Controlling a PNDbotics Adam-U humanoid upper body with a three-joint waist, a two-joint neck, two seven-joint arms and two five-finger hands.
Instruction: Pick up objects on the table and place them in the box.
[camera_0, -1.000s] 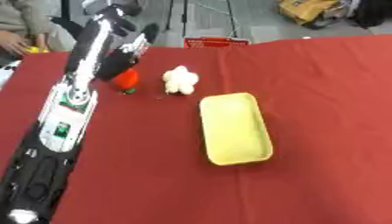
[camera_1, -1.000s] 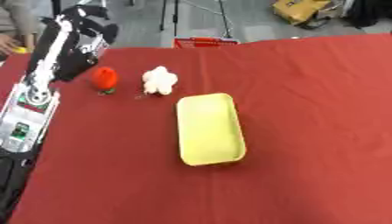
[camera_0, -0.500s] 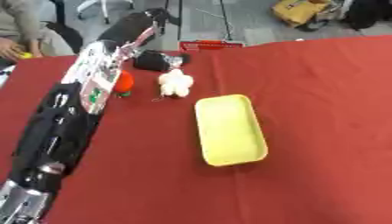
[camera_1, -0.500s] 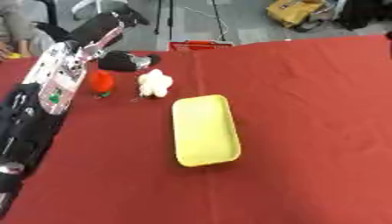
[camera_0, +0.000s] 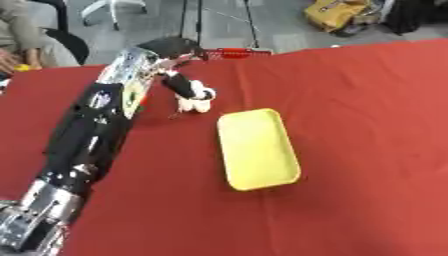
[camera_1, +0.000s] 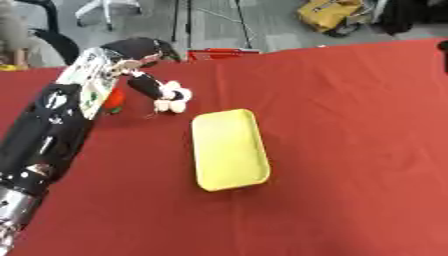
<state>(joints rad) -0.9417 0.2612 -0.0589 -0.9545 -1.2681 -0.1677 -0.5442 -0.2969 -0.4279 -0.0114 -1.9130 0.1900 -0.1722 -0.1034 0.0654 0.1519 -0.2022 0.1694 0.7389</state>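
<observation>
one yellow box, one white object, one left hand

A matt red cloth covers the surface, the yellow box looks like smooth, dull-sheened plastic, the small white object appears soft and matt, and the left arm shows black casing with glossy silver metal near the wrist.

Left arm blocks approach left of yellow box; box's right side open
</observation>
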